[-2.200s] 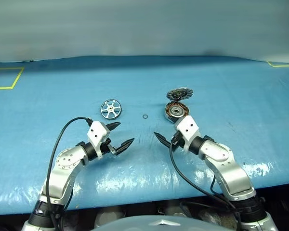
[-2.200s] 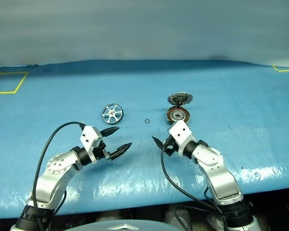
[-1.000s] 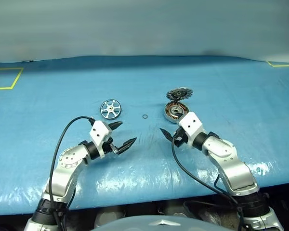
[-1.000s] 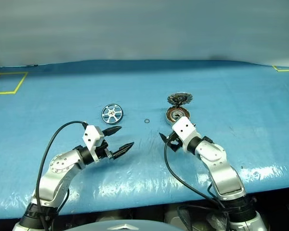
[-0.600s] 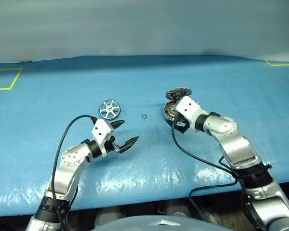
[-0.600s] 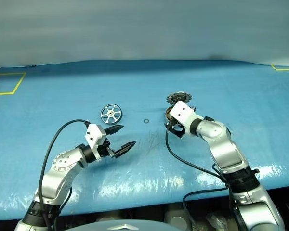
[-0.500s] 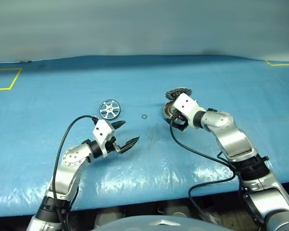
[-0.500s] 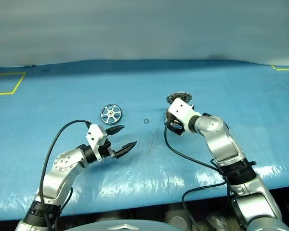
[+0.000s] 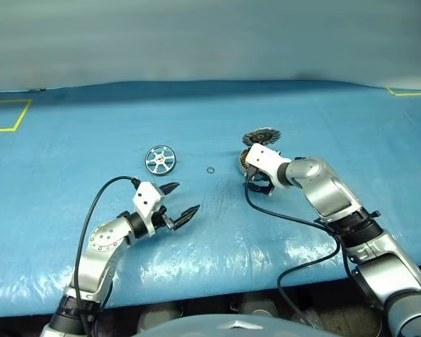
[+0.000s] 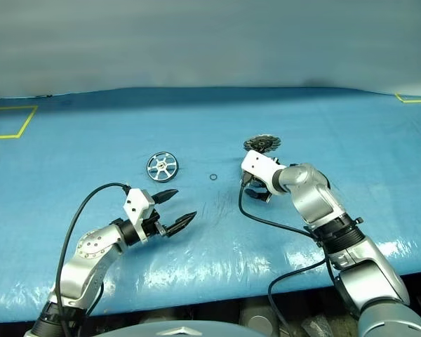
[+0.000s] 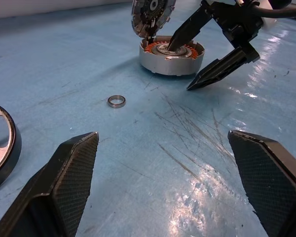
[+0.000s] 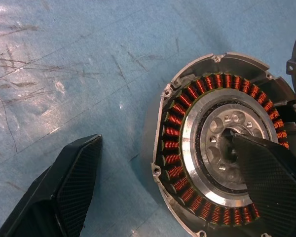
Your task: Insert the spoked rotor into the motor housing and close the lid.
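The spoked rotor (image 9: 160,159) lies flat on the blue table, left of centre. The motor housing (image 12: 175,118) sits to its right, copper windings showing, and the ribbed lid (image 9: 261,135) stands tilted up at its far edge. My right gripper (image 11: 180,68) is open and angled down over the housing. One finger (image 12: 266,182) reaches over the central hub and the other (image 12: 64,187) hangs over the table outside the wall. My left gripper (image 9: 184,200) is open and empty, nearer than the rotor and apart from it.
A tiny thin ring (image 9: 210,169) lies on the table between rotor and housing. Yellow tape marks sit at the far left (image 9: 3,116) and far right (image 9: 414,92). The blue table cover (image 9: 217,239) is scratched and glossy near the front edge.
My right arm has reached forward and tipped its open gripper down onto the motor housing. The left gripper has stayed about where it was, still open.
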Available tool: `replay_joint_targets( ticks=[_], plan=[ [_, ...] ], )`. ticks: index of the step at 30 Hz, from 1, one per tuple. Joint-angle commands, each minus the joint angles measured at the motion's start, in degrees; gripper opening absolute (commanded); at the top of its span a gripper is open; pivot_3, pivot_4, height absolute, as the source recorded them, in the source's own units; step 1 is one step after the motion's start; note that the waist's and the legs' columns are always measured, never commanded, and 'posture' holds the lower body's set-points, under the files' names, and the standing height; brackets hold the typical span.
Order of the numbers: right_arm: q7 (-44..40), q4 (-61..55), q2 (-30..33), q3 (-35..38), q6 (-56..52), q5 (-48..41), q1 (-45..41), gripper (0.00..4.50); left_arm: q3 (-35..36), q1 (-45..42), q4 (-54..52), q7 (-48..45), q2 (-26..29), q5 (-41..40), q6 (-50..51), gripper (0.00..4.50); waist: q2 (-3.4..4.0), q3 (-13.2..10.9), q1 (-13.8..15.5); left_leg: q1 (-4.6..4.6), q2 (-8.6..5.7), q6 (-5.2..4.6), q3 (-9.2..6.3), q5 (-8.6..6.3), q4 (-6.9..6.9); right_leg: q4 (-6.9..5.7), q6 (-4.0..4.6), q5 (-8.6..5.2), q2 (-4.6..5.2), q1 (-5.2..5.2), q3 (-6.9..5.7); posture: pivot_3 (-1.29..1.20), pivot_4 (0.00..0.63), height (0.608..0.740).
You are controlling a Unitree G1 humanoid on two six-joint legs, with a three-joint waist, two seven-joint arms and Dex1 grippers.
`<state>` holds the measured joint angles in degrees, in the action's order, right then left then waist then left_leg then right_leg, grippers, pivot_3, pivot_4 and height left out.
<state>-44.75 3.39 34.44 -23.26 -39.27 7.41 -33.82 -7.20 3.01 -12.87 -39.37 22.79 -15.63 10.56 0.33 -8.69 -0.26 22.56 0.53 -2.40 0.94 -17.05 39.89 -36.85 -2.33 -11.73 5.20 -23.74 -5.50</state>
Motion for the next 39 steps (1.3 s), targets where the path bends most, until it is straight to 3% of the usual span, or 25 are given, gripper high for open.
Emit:
replay_joint_targets(
  ticks=[1,5,9,10,17,20,26,39],
  plan=[
    [-0.5,0.7,0.0,0.7,-0.5,0.3,-0.4,4.48,0.3,-0.1,-2.2,-0.2,0.5,0.4,-1.3,4.5,0.0,0.0,0.0,0.0,0.01,0.0,0.0,0.0,0.0,0.0,0.0,0.0,0.0,0.0,0.0,0.0,0.15,0.74],
    [-1.0,-0.2,0.0,-1.5,0.6,1.7,0.7,3.6,0.0,-0.7,-2.1,-0.1,0.2,0.6,-1.1,4.5,0.0,0.0,0.0,-0.01,0.0,0.0,0.01,0.0,0.01,0.0,-0.02,0.01,0.01,0.01,0.01,0.0,0.15,0.74],
    [-2.3,-1.9,0.0,-2.1,0.7,2.0,1.9,2.23,-0.1,-0.5,-2.4,-0.2,0.1,0.7,-1.0,4.5,-0.04,0.0,0.0,-0.02,0.0,0.0,0.0,0.0,0.01,0.01,-0.01,0.01,0.0,0.02,0.0,0.0,0.15,0.74],
    [-2.6,-2.5,0.1,-2.1,0.6,2.0,2.1,2.11,-0.1,-0.4,-2.5,-0.3,0.2,0.7,-1.0,4.5,-0.07,0.0,-0.1,-0.02,0.01,0.0,0.0,0.0,0.01,0.01,-0.01,0.01,0.0,0.02,0.0,0.0,0.15,0.74],
    [-2.7,-12.0,-1.6,1.5,-4.3,-1.1,5.5,2.11,0.2,0.0,-2.6,-0.7,0.7,1.0,-1.2,4.5,-0.07,0.0,-0.2,-0.03,0.05,0.0,-0.01,0.0,0.01,0.0,0.0,0.0,-0.01,0.01,0.0,0.0,0.15,0.74],
    [-5.1,-20.5,0.7,-1.5,-6.0,-1.0,9.6,2.11,0.3,0.5,-2.7,-0.8,0.8,1.0,-1.5,4.5,-0.07,0.0,-0.2,-0.02,0.08,0.0,-0.01,-0.01,0.0,0.01,0.0,0.0,-0.01,0.01,0.01,0.0,0.15,0.74],
    [-2.3,-30.4,-1.1,-6.2,-11.9,-0.1,15.1,2.11,0.5,0.5,-2.3,-1.1,1.1,1.1,-1.8,4.5,-0.1,0.1,-0.4,-0.06,0.15,0.01,-0.03,0.0,0.01,-0.01,-0.01,-0.01,0.0,0.02,0.0,0.0,0.15,0.74],
    [0.9,-29.9,-6.2,-11.2,-18.2,-0.1,13.1,2.11,0.5,0.2,-1.4,-1.3,1.3,1.1,-2.1,4.5,-0.28,0.2,-0.6,-0.18,0.27,0.11,-0.09,0.05,0.01,-0.06,-0.08,-0.08,-0.12,0.06,0.0,0.0,0.15,0.74]
  ],
)
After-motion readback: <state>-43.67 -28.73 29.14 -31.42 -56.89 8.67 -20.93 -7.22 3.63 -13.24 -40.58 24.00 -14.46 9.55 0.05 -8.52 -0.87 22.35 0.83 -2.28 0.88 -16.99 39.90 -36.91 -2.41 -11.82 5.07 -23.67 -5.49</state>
